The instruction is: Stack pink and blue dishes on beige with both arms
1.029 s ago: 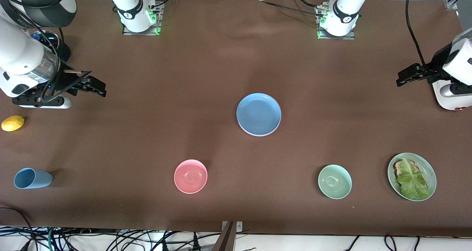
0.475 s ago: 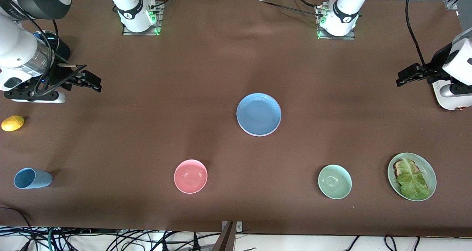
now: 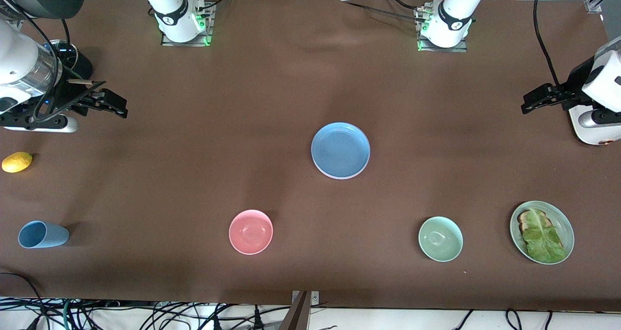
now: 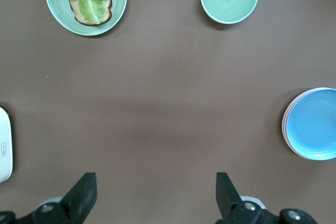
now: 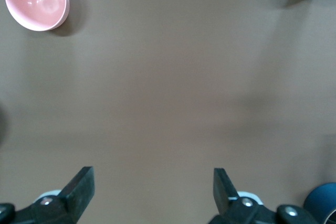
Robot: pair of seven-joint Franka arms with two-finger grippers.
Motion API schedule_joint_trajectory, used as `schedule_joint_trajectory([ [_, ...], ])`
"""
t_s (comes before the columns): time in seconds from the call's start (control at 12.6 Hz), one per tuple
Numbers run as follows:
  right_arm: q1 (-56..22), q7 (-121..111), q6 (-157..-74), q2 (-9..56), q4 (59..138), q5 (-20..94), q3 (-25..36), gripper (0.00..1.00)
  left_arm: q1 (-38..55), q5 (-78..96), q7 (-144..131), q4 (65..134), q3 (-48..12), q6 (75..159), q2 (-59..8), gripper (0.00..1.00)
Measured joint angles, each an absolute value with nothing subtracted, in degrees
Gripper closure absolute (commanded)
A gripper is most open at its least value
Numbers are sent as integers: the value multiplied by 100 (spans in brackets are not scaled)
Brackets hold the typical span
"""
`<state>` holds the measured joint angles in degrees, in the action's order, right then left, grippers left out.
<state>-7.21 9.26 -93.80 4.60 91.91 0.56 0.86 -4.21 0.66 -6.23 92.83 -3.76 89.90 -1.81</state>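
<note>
The blue plate (image 3: 340, 149) lies at the middle of the table, on top of a stack; in the left wrist view it is the blue plate (image 4: 314, 123). A thin pink rim (image 4: 284, 125) of the pink plate shows just under it. I cannot make out the beige plate; it is hidden below the stack. My left gripper (image 3: 530, 105) hangs open and empty over the left arm's end of the table, its fingertips (image 4: 87, 187) wide apart. My right gripper (image 3: 119, 108) is open and empty over the right arm's end, with bare cloth between its fingertips (image 5: 84, 181).
A pink bowl (image 3: 251, 231), a pale green bowl (image 3: 440, 239) and a green plate with bread and lettuce (image 3: 542, 232) sit nearer the camera. A light blue cup (image 3: 42, 234) lies on its side by a lemon (image 3: 17, 161). A white device (image 3: 589, 121) rests under the left arm.
My right arm has drawn back toward its end of the table and away from the camera, gripper still open. The left arm and the dishes have not moved.
</note>
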Motion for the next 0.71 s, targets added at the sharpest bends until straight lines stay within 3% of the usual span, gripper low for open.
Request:
schedule_joint_trajectory([
  [0.71,-718,926,-9255,460,9118,54,86,0,-421,66,-623,9283,-376,8990,-182,0],
])
